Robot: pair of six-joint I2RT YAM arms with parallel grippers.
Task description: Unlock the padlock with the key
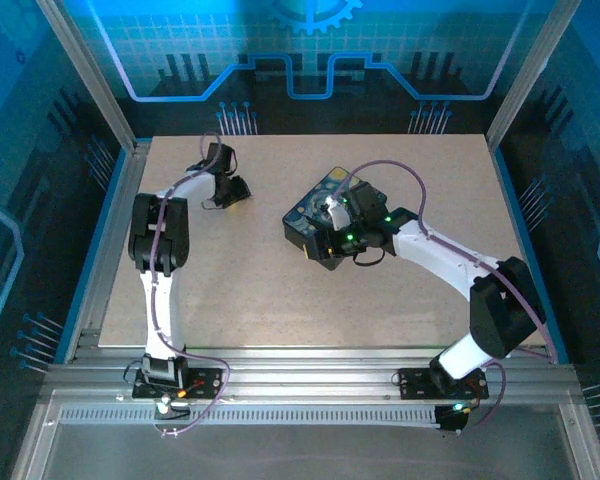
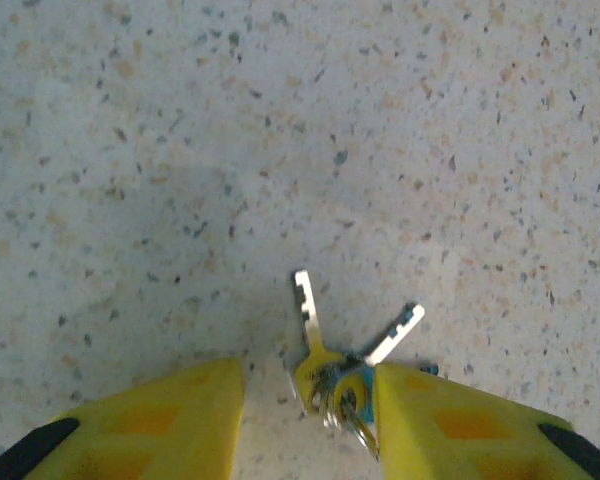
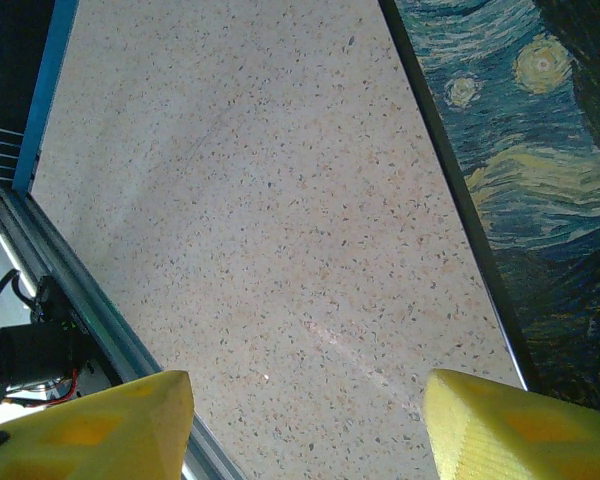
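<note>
A small bunch of keys lies flat on the speckled table. One key [image 2: 307, 310] points away from me, a second key [image 2: 395, 333] fans out to the right, and both hang on one ring [image 2: 345, 402]. My left gripper [image 2: 308, 388] is down at the table with its yellow fingers apart around the key heads. The ring rests against the right finger [image 2: 440, 420] and the left finger stands clear. From above, the left gripper [image 1: 234, 189] is left of the middle of the table. My right gripper [image 3: 308, 392] is open over bare table. The padlock is out of view.
A black box with a blue and yellow swirling lid [image 1: 323, 188] sits mid-table under the right gripper [image 1: 330, 228], and its lid [image 3: 520, 150] runs along that wrist view's right side. The table's aluminium rail [image 3: 90, 300] runs at the lower left there.
</note>
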